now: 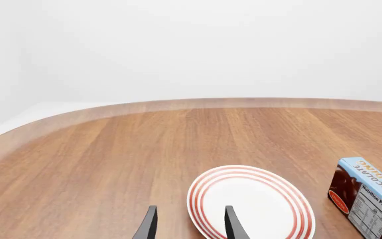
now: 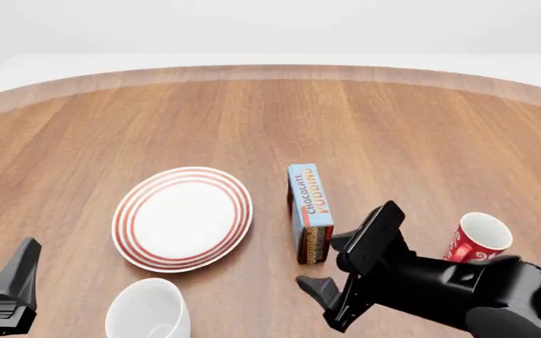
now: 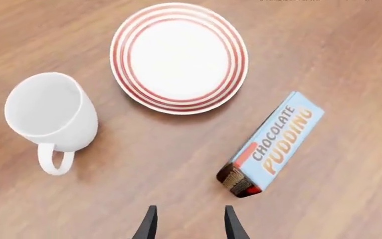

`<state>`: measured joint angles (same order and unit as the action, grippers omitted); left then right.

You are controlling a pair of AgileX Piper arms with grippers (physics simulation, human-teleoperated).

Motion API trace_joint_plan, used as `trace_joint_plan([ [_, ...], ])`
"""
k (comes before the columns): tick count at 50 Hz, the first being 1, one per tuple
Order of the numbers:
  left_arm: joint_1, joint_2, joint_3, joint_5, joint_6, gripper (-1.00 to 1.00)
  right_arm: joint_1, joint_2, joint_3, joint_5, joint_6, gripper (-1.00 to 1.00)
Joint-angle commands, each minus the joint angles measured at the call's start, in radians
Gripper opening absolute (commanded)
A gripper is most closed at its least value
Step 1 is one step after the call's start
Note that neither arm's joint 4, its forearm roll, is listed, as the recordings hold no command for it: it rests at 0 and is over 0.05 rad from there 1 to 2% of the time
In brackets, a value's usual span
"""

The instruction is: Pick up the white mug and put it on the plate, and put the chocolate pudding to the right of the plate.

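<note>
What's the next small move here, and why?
Probably swing the open right gripper toward the white mug and lower around its rim. The mug stands upright on the table, off the empty plate, while the chocolate pudding already lies right of the plate.

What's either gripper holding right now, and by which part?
Nothing. The left gripper and right gripper are both open with empty gaps. The white mug, chocolate pudding and plate all sit ungrasped on the table.
</note>
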<state>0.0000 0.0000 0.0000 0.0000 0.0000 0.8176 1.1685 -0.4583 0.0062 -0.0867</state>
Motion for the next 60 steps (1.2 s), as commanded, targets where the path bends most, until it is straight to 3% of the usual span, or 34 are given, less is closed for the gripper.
trace_joint_plan([
  [1, 0.000, 0.000, 0.000, 0.000, 0.000, 1.00, 0.046, 0.022, -0.003, -0.012, -0.003, 1.00],
  [43, 0.000, 0.000, 0.000, 0.000, 0.000, 1.00, 0.239, 0.238, -0.145, -0.001, 0.001, 1.00],
  [60, 0.000, 0.000, 0.000, 0.000, 0.000, 1.00, 0.306, 0.321, -0.184, -0.010, 0.039, 1.00],
])
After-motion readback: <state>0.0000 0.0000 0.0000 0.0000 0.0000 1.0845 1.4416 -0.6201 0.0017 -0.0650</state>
